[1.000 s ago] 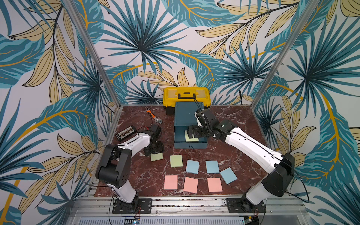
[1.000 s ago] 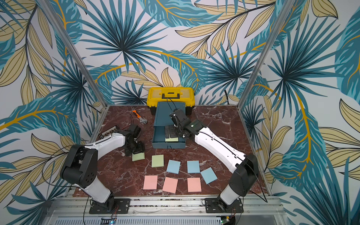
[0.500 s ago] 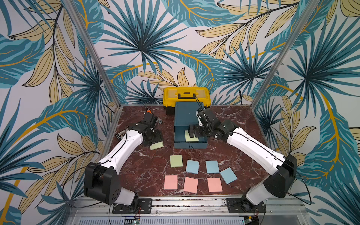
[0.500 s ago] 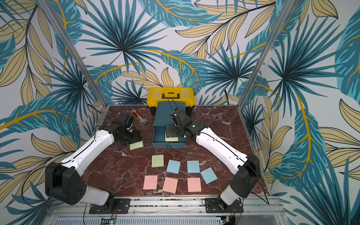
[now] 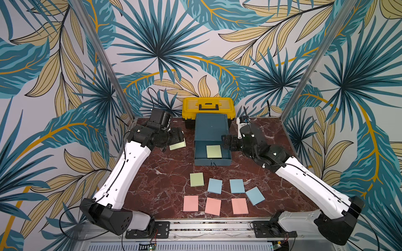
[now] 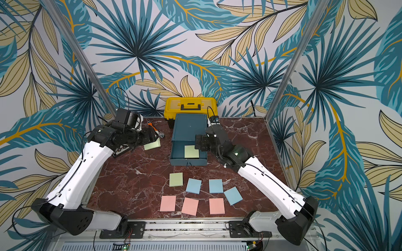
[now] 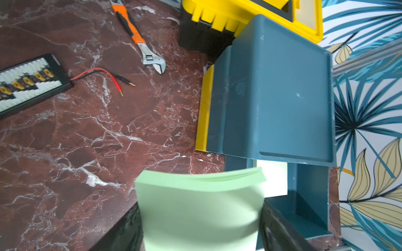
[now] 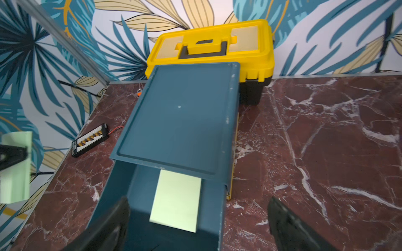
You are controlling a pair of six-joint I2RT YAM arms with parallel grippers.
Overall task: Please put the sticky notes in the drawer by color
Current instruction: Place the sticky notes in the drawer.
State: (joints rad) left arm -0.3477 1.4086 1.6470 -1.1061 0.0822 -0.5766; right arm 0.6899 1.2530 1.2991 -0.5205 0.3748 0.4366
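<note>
Our left tool (image 5: 175, 139) is clamped on a pale green sticky-note pad (image 5: 178, 145), raised just left of the small boxy teal cabinet (image 5: 211, 127). The cabinet's pulled-out top drawer (image 5: 212, 162) lies to that tool's right, its long axis running straight out from the cabinet front, one green pad (image 5: 213, 151) inside. Our right tool (image 5: 226, 142) gapes empty by the drawer's right wall. Only the left wrist view shows the held pad bowed; only the top views show seven loose pads (image 6: 193, 185) in front of the cabinet.
</note>
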